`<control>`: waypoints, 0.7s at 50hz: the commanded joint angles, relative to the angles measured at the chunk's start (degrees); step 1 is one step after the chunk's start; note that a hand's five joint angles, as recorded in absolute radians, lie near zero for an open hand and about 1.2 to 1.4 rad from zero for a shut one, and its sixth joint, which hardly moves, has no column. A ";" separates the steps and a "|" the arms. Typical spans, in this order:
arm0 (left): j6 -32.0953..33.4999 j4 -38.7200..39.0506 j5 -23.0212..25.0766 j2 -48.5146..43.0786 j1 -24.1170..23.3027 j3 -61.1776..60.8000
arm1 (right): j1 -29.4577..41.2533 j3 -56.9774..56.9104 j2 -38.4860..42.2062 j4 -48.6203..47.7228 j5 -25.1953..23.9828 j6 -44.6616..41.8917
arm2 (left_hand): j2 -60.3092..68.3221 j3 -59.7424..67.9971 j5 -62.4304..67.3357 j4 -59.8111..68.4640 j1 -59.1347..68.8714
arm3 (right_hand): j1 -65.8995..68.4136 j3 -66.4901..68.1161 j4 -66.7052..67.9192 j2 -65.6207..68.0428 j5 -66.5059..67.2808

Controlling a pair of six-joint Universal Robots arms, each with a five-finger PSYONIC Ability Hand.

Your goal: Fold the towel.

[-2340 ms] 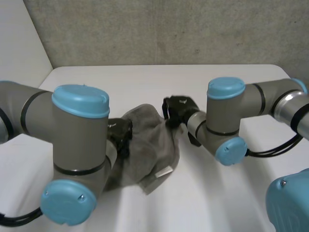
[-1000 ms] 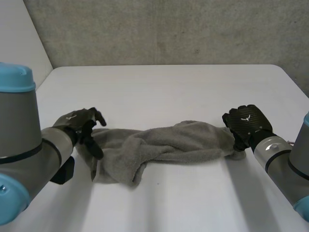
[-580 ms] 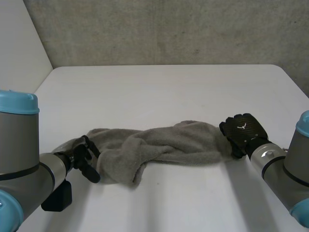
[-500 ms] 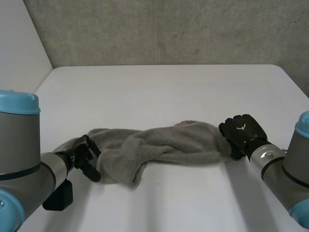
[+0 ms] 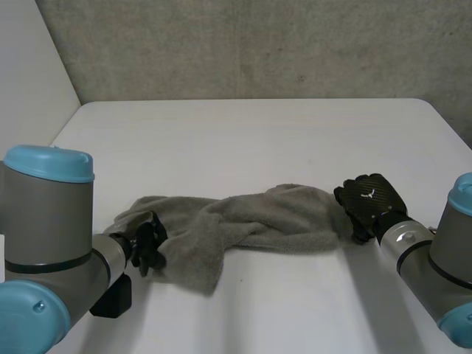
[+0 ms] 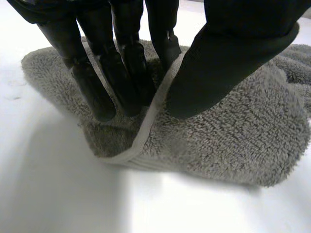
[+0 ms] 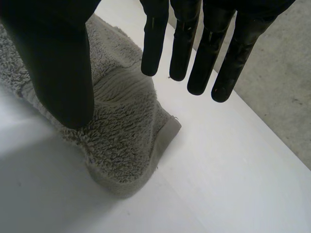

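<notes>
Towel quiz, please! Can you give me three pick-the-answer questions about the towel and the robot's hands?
1. Where is the towel?
A) stretched along the table between the left hand and the right hand
B) hanging off the table's edge
C) folded in a neat square at the far corner

2. What colour is the towel?
A) red
B) grey
C) blue

3. How are the right hand's fingers?
A) curled in a fist
B) bent round the towel
C) straight and spread

Answers:
1 A: the head view shows a hand at each end of it.
2 B: it is grey in every view.
3 C: the right wrist view shows them straight above the towel's corner.
</notes>
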 commanded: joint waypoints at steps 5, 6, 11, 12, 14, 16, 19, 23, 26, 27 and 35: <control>0.26 0.70 -0.32 0.88 -0.15 0.24 | 0.04 -0.35 2.92 -2.66 0.15 -0.25 | 16.90 17.33 17.28 17.27 17.15 | 5.98 2.67 2.37 1.55 2.09; 0.52 0.70 -0.32 1.15 -0.06 0.33 | 0.04 -0.52 3.36 -2.92 -0.03 -0.16 | 16.90 17.33 17.28 17.27 17.15 | 9.49 6.18 5.88 5.06 5.60; 0.88 0.44 -0.41 2.99 0.20 1.38 | -0.31 -1.75 4.94 -3.18 -0.38 -0.16 | 16.90 17.33 17.28 17.27 17.15 | 41.85 38.53 38.24 37.41 37.96; 1.05 0.18 -0.41 4.30 0.38 1.73 | -0.31 -1.75 4.95 -3.18 -0.38 -0.16 | 16.90 17.33 17.28 17.27 17.15 | 41.99 38.68 38.38 37.55 38.10; 1.14 0.09 -0.41 5.53 0.55 2.17 | -0.66 -2.54 4.86 -3.18 -0.47 -0.25 | 16.90 17.33 17.28 17.27 17.15 | 50.68 47.36 47.07 46.24 46.79; 1.85 0.09 -0.32 6.69 0.64 2.61 | -1.10 -2.81 4.25 -3.01 -0.47 -0.25 | 16.90 17.33 17.28 17.27 17.15 | 50.68 47.37 47.07 46.24 46.79; 5.62 -0.18 -0.24 8.88 1.43 3.76 | -3.11 -3.16 2.41 -2.13 -0.47 -0.25 | 16.90 17.33 17.28 17.27 17.15 | 50.68 47.37 47.07 46.24 46.79; 15.26 -0.27 -0.15 12.13 3.71 4.72 | -5.67 -3.16 -4.52 0.75 -1.78 -3.40 | 16.90 17.33 17.28 17.27 17.15 | 50.68 47.37 47.07 46.24 46.79; 22.03 -0.01 -0.32 13.36 5.03 5.16 | -7.42 -3.42 -8.13 6.80 -5.28 -9.10 | 16.90 17.33 17.28 17.27 17.15 | 50.68 47.37 47.07 46.24 46.79; 25.11 0.08 -0.24 13.89 5.56 5.34 | -7.43 -3.42 -8.15 6.83 -5.30 -9.13 | 16.90 17.33 17.28 17.27 17.15 | 50.68 47.37 47.07 46.24 46.79; 34.10 0.00 -0.85 14.86 7.32 4.20 | -10.24 -2.63 -10.44 34.96 -8.64 -34.61 | 16.90 17.33 17.28 17.27 17.15 | 50.68 47.37 47.07 46.24 46.79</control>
